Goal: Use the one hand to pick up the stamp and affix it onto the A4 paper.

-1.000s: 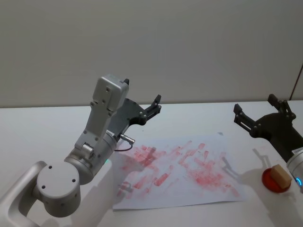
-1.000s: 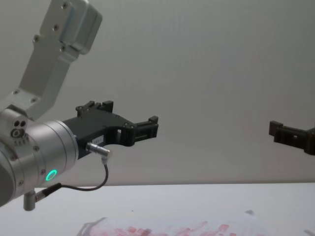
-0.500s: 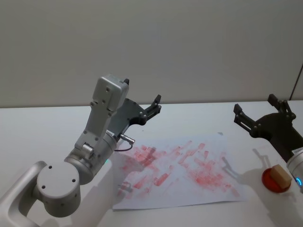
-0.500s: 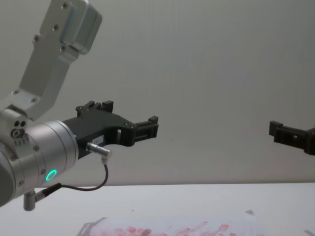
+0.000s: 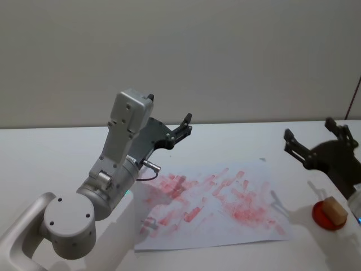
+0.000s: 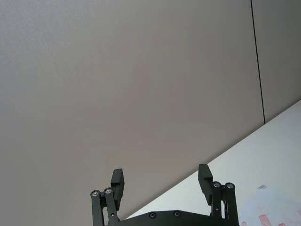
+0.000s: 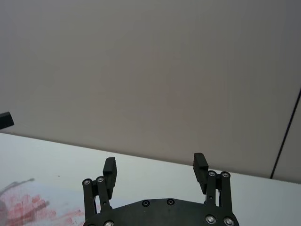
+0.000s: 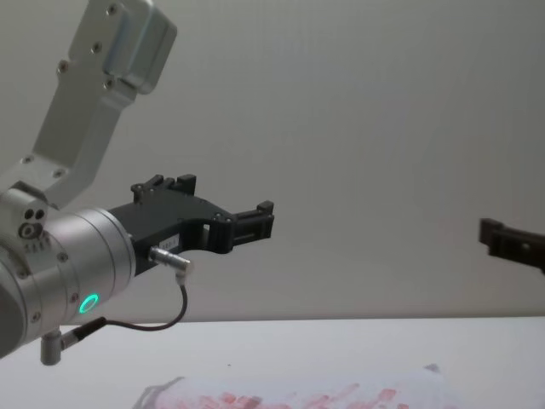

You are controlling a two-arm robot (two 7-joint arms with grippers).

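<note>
The A4 paper [image 5: 214, 203] lies flat on the white table, covered with red stamp prints. The stamp [image 5: 334, 209], a tan block, stands on a round red ink pad [image 5: 322, 218] at the table's right side. My right gripper [image 5: 309, 130], the black hand, hovers open above the table just behind the stamp and holds nothing; its wrist view shows both fingers apart [image 7: 154, 167]. My left gripper [image 5: 186, 123] is raised above the paper's far left corner, open and empty [image 6: 160, 180].
The bulky silver left arm [image 5: 113, 169] with its green ring light stands over the table's left part and the paper's left edge. A grey wall rises behind the table. The paper's far part shows low in the chest view [image 8: 298, 398].
My right gripper has shifted to the right and slightly lower, toward the stamp. The left arm, paper and stamp have not moved.
</note>
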